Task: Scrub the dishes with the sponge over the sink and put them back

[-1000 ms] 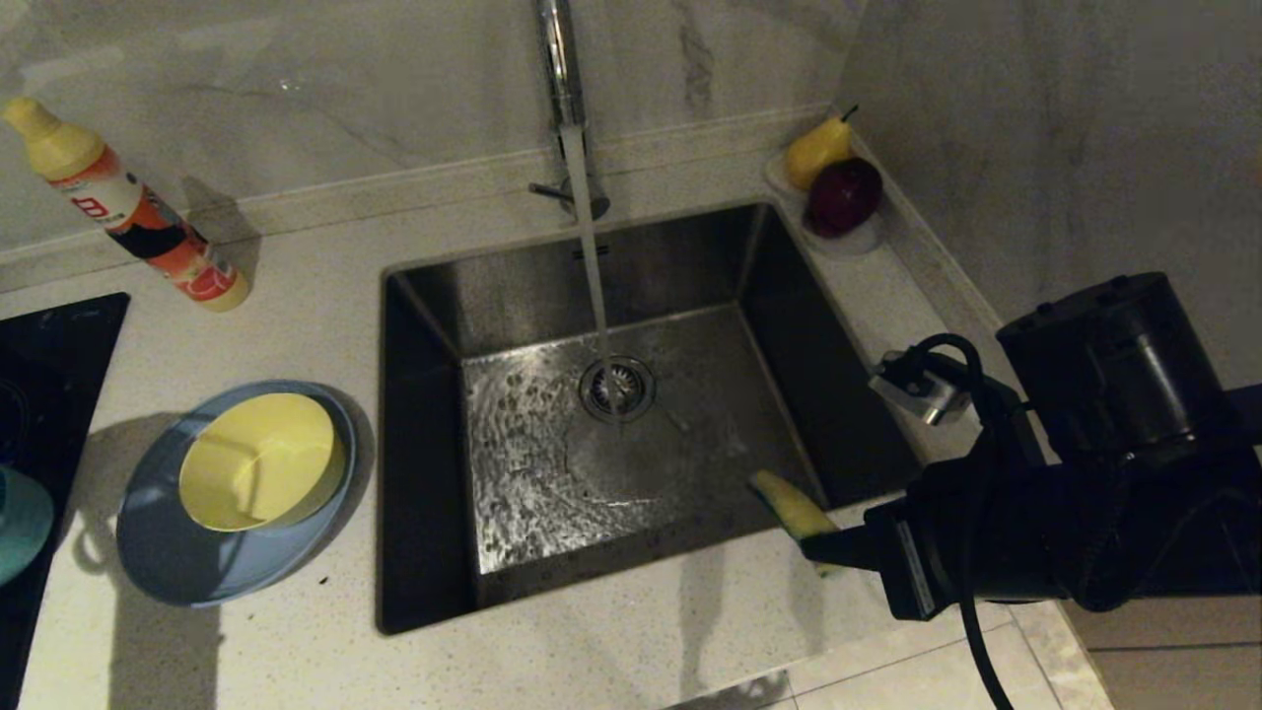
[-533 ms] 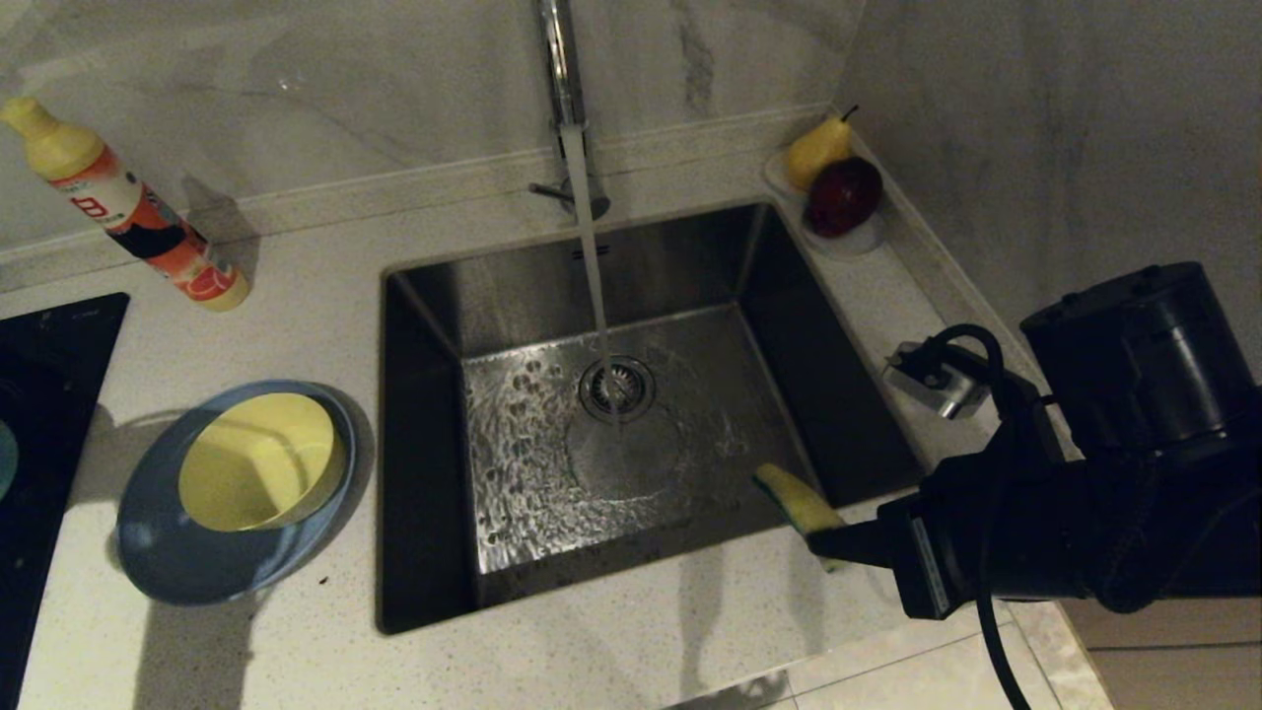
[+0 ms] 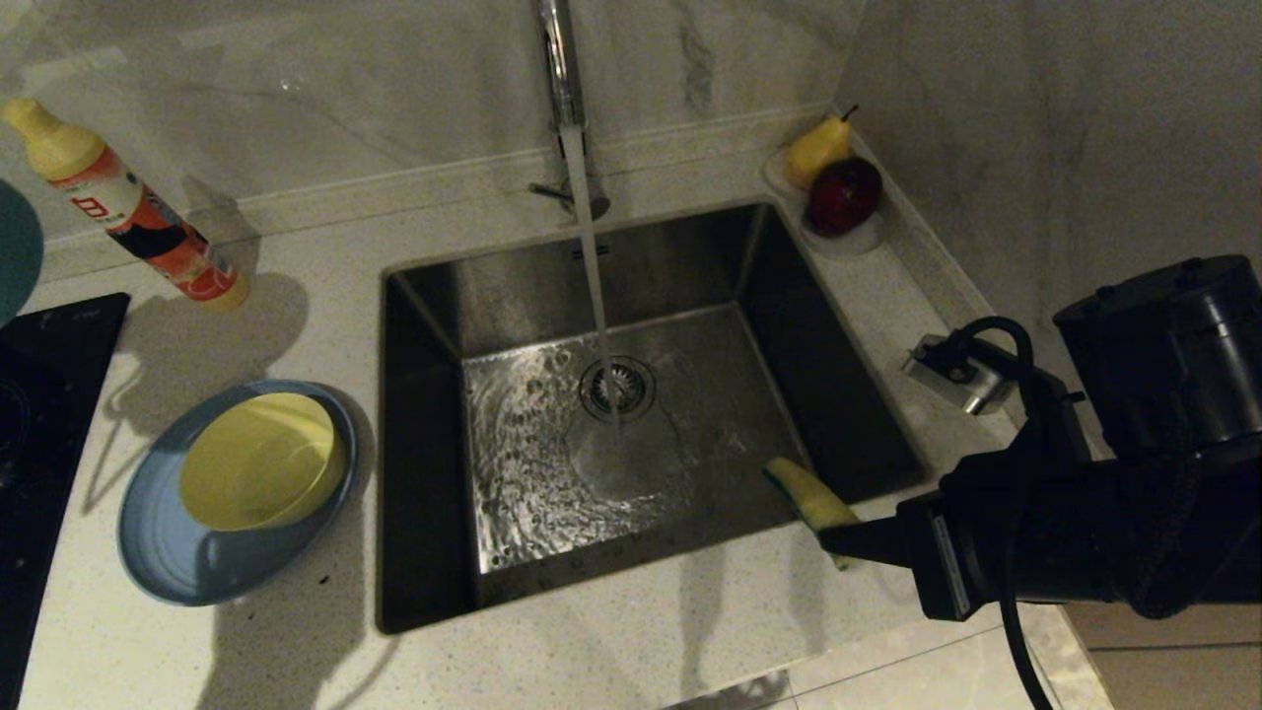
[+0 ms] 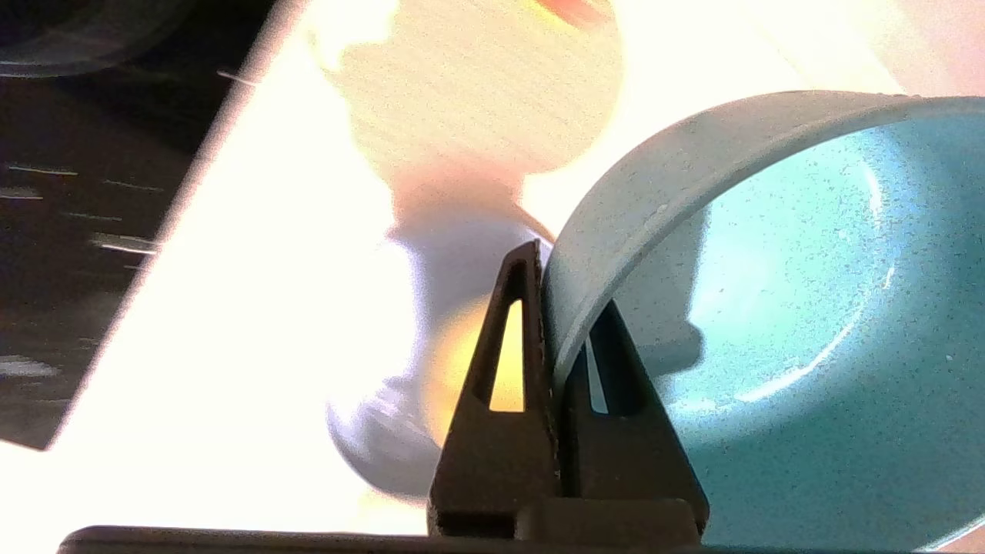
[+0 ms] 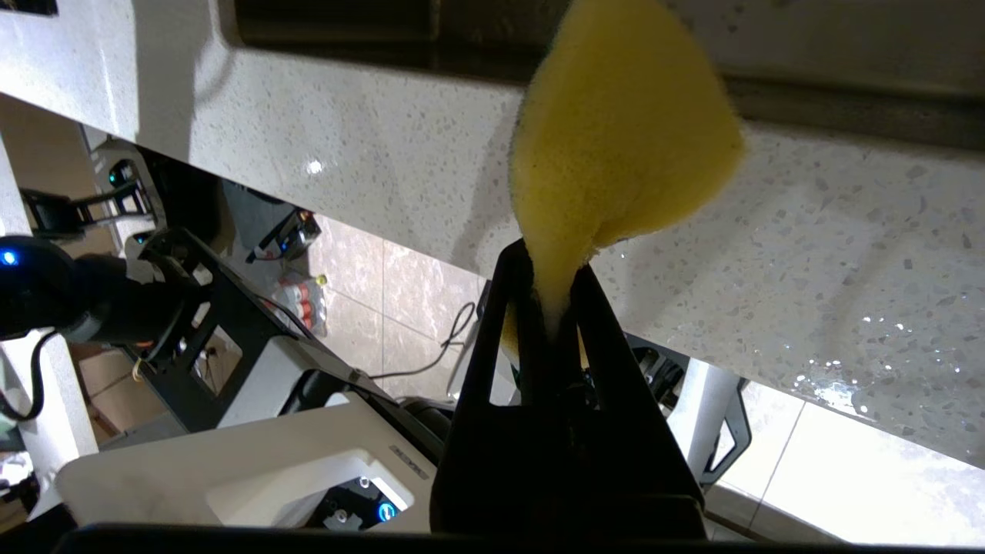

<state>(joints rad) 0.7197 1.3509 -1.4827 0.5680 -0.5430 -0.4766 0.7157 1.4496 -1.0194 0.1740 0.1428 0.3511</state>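
Left gripper (image 4: 555,265) is clamped on the rim of the teal round bowl (image 4: 777,308), one finger inside the wall, one outside. In the head view only a sliver of that bowl (image 3: 15,247) shows at the far left edge, above the counter and well apart from the brushed stainless-steel rectangular sink (image 3: 424,296).

Right gripper (image 5: 552,269) is pinched tight on one end of the yellow soft sponge (image 5: 616,138). From the head camera the sponge (image 3: 810,496) sits over the near right corner of the sink. Its long axis runs from the jaws out toward the far left, and the free end points into the basin.

Step in hand, as I read it: bring the bowl over the basin for scrubbing.
- The rim pinch is thin, so swing slowly and avoid sudden wrist rolls.
- Pass above the slate-blue ridged round plate (image 3: 173,552) with the pale-yellow bowl (image 3: 258,460) stacked in it, at near left.
- Stop with the bowl's open face toward the sponge's free end, beside the water stream from the tall chrome tap (image 3: 558,69), not under it, to limit splash.
- Keep the sponge hand parked until the bowl is over the sink.
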